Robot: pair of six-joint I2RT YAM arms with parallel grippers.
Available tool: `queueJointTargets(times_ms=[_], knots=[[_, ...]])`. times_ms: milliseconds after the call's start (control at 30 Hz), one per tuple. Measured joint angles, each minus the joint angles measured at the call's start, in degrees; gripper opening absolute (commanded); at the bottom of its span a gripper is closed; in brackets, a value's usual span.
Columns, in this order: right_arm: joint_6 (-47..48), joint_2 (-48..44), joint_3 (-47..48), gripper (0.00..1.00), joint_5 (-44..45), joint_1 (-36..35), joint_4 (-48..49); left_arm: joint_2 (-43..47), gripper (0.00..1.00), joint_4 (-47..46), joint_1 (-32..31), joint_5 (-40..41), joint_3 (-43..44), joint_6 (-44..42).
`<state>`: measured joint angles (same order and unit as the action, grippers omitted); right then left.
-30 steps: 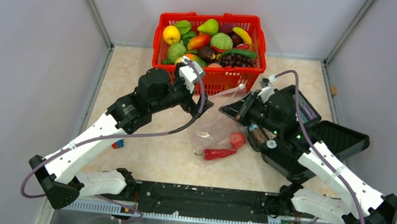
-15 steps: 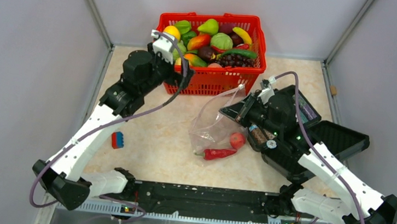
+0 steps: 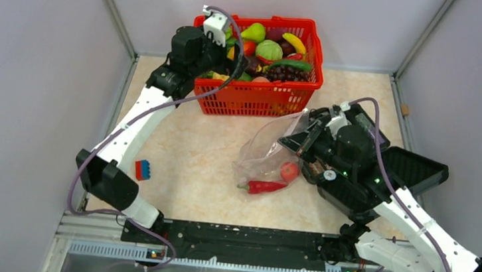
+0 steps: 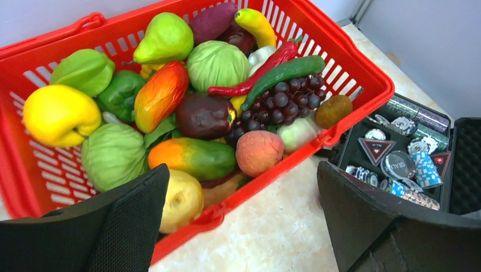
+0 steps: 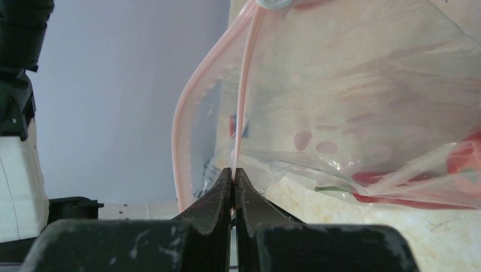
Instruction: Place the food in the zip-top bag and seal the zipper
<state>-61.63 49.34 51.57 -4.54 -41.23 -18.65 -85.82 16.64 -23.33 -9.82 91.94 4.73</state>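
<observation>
The zip-top bag [image 3: 266, 153] lies at mid-table with a red chili [image 3: 265, 187] and a red tomato [image 3: 289, 172] inside. My right gripper [image 5: 233, 170] is shut on one lip of the pinkish zipper [image 5: 245, 85] and holds it up, so the mouth gapes; the other lip [image 5: 180, 130] curves away to the left. More food fills the red basket [image 3: 255, 101]: cabbage [image 4: 218, 65], grapes [image 4: 281, 105], pear [image 4: 164, 39], peach [image 4: 259, 152]. My left gripper [image 4: 241, 170] hovers open above the basket's near rim, holding nothing.
A black hinged case [image 3: 415, 169] lies open under the right arm, with poker chips [image 4: 408, 158] in its tray. A small blue-and-red block [image 3: 142, 169] sits on the table by the left arm. Grey walls close in the sides and back.
My left arm has swung from beside the bag's mouth up and back to the basket's left end. The right gripper has shifted slightly right, still pinching the bag's edge.
</observation>
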Motion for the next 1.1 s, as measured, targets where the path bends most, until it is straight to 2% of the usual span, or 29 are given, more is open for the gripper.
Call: queueJointTargets(times_ms=[133, 300, 633, 800, 933, 1100], knots=[[-0.13, -1.38, -0.33, 0.0, 0.85, 0.0, -1.46, -5.97, 0.99, 0.26, 1.25, -2.6, 5.46, -0.02], [-0.17, -1.68, -0.57, 0.0, 1.57, 0.0, -2.14, -11.28, 0.99, -0.04, 2.45, -2.05, 10.32, -0.31], [-0.15, 0.66, -0.57, 0.0, 0.96, 0.0, -0.68, -18.16, 0.99, -0.22, 9.29, 4.0, 14.32, -0.74], [-0.13, 1.95, -0.57, 0.0, 0.09, 0.0, 0.0, -23.34, 0.99, -1.62, 11.34, 6.47, 16.83, -5.03], [-0.07, 2.73, -0.57, 0.0, -0.2, 0.0, 0.26, -26.49, 0.99, -3.45, 12.11, 5.11, 17.16, -9.03], [-0.07, 2.93, -0.57, 0.0, -0.37, 0.0, 0.44, -29.4, 0.99, -5.38, 14.21, -0.74, 17.99, -11.47]])
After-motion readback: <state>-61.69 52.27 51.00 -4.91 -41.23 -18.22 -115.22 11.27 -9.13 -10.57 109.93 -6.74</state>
